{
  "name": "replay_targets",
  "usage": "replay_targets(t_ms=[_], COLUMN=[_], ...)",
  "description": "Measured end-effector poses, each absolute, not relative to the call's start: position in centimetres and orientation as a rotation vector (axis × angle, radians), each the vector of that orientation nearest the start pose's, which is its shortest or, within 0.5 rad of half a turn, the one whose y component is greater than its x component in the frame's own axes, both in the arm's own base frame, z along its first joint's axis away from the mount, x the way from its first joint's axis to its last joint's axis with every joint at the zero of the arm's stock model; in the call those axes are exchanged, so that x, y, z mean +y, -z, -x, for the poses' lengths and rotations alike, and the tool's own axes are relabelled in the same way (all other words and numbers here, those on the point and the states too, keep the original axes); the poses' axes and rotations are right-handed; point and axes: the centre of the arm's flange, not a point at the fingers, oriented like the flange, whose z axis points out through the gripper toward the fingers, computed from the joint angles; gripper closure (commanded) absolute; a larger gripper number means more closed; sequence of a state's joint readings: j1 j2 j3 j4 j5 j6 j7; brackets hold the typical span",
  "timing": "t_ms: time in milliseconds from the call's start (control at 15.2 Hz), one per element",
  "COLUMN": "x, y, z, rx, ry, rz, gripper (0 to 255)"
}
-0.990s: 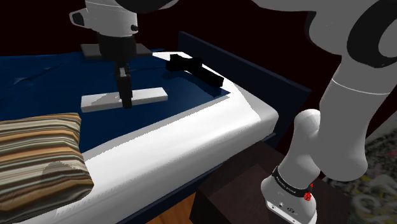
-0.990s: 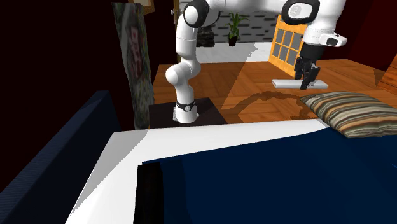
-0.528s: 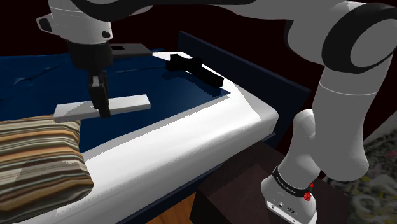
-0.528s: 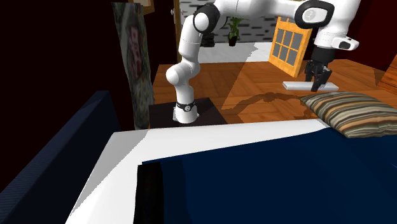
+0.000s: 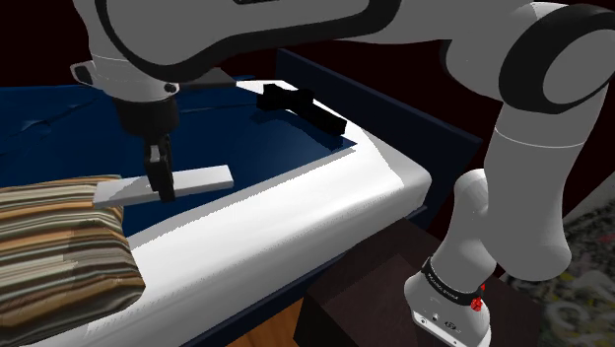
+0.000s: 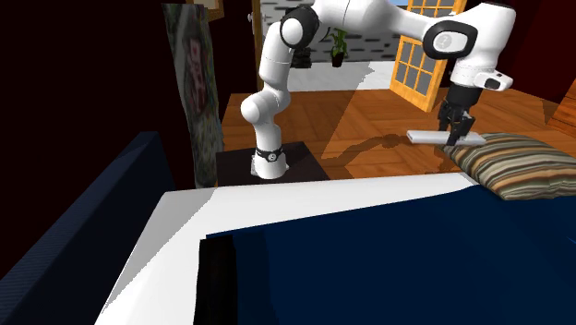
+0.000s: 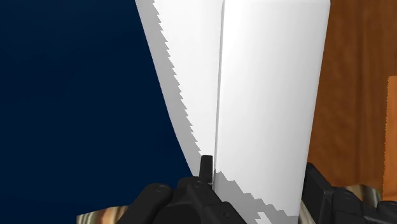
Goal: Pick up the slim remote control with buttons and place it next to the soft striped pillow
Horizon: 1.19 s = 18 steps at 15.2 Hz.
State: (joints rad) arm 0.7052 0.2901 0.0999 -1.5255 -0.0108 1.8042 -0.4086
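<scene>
One slim remote, drawn plain pale grey, is clamped at mid-length in my fingers. It is held level above the bed, one end reaching over the striped pillow. I judge the central grip keeps it balanced for setting down alongside.

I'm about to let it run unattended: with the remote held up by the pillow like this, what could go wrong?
1. The remote hangs in the tool above the bed; one end seems to overlap the pillow, so lowering straight down may land it on the pillow, not beside it.
2. It is near the bed's white edge; released tilted, it might slide to the floor.
</scene>
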Motion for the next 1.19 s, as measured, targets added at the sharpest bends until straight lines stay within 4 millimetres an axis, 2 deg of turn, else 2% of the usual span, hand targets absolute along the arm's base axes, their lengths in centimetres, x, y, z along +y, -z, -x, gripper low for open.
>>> replay_targets(t_ms=[1188], x=[46.2], y=[-40.0], z=[-45.6], rx=[-1.78], ry=[-0.011], rz=[2.568], gripper=[255])
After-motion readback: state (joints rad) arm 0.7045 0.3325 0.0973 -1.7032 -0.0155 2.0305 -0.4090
